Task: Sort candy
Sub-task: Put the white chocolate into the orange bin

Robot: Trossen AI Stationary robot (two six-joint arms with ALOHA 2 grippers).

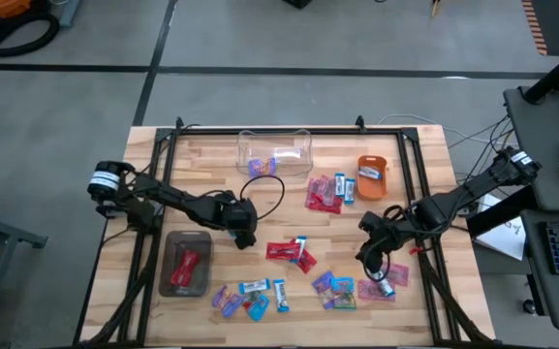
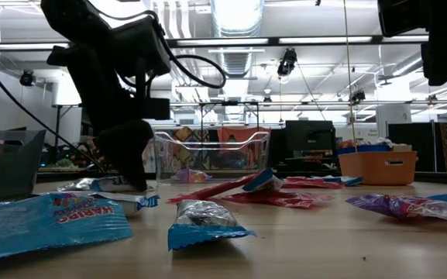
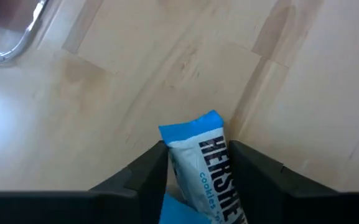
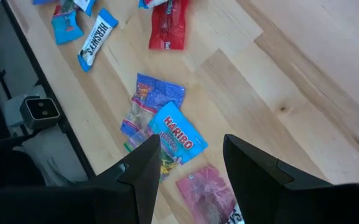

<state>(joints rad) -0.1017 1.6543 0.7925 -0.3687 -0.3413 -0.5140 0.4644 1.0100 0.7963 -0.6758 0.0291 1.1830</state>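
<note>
Wrapped candy lies scattered over the wooden table: red packets near the far side, more red ones in the middle, blue-and-white ones and purple and teal ones near the front edge. My left gripper is at mid-table, pointing down, shut on a blue-and-white Hershey's packet. My right gripper hangs open above a blue Haribo packet and a pink packet, touching neither. My left gripper pinches the blue-and-white packet between its two fingers, which lie along its two long sides. The packet's free end sticks out past the fingertips over the wood. The fingers point down from above; whether the packet is off the table I cannot tell.
A clear plastic box sits at the far middle with an orange bowl to its right. A grey tray holding a red packet stands near the front left. Black frame rails run along both table sides.
</note>
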